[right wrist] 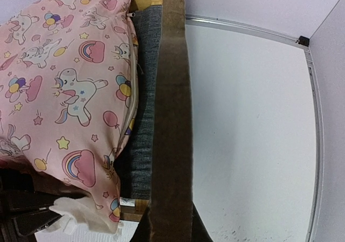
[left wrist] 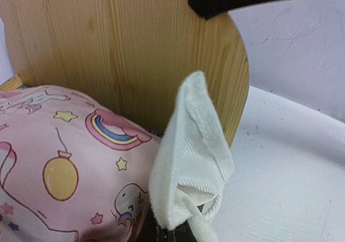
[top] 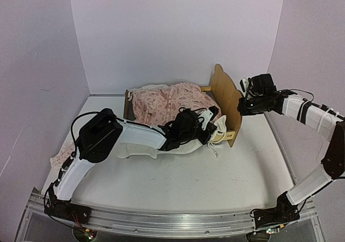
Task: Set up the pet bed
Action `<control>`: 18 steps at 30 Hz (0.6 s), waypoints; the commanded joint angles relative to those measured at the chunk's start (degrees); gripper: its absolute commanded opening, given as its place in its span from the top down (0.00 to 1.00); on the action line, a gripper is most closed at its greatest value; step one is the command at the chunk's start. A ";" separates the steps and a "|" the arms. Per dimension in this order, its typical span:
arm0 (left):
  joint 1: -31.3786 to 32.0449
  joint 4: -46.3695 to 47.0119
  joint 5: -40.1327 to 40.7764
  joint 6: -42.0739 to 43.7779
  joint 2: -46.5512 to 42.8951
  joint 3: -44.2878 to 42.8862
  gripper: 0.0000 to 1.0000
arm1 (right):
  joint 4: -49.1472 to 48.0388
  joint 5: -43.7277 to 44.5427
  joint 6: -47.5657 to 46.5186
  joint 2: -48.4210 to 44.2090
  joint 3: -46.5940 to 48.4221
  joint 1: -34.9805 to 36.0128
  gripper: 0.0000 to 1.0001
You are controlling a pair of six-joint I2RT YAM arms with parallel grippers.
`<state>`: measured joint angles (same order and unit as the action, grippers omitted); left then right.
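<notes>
One pet bed (top: pixel 229 104) stood right of centre in the top view — pale plywood, a single wavy headboard (right wrist: pixel 171 118), one dark grey mattress pad (right wrist: pixel 143 123). One pink unicorn blanket (top: pixel 161 103) lay heaped on it. The left gripper (top: pixel 211 124) was pinched on the blanket's white ruffle; the right gripper (top: pixel 244 106) clamped the headboard's top edge.

The small light-plywood pet bed (top: pixel 226 99) stands upright on the white bench (top: pixel 188 188), toward the back wall and right of the middle, its length running left to right. Its wavy, ear-shaped headboard (left wrist: pixel 124 53) rises vertical at the right end, showing pale wood grain. A dark grey flat mattress pad (right wrist: pixel 143 118) lies inside the frame against the headboard, most of it covered by a pink cartoon-print blanket (right wrist: pixel 70 80).
</notes>
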<state>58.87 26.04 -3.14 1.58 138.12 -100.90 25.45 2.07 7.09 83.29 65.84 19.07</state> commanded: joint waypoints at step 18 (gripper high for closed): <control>2.49 -14.02 -5.97 -7.38 -33.67 24.49 0.10 | -5.60 -4.27 23.47 -2.00 8.78 5.56 1.00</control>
<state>59.16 10.52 -5.96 -2.92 108.86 -83.22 27.18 5.15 15.42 83.33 66.83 22.92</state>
